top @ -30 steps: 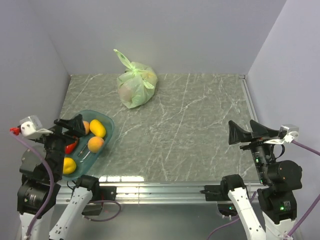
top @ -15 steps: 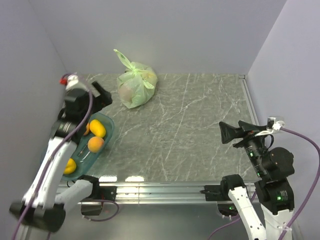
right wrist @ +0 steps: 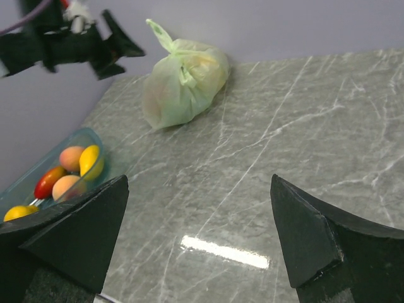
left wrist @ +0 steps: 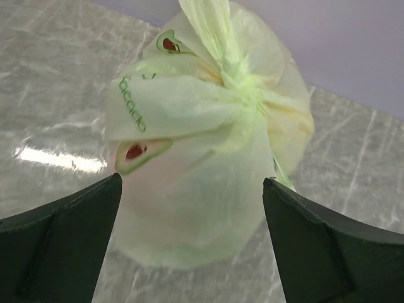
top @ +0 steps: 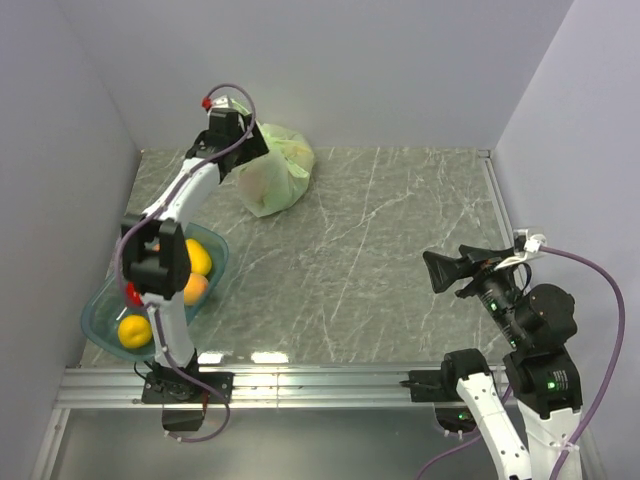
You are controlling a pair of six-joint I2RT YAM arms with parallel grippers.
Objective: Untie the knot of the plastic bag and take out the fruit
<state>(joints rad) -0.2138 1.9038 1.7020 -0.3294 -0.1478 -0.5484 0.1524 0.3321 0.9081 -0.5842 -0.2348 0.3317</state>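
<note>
fruit (left wrist: pixel 173 196) veiled inside plastic bag (left wrist: pixel 208 136), knot (left wrist: pixel 247 95) tail cropped

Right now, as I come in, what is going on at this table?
The left hand reaches out to the plastic bag at the far side. It is open and points at the bag without gripping it. The knot is tied, and the fruit shows only dimly through the bag. The right hand hangs open over the near right of the table, away from everything. A teal tray of loose fruit sits at the near left.
</note>
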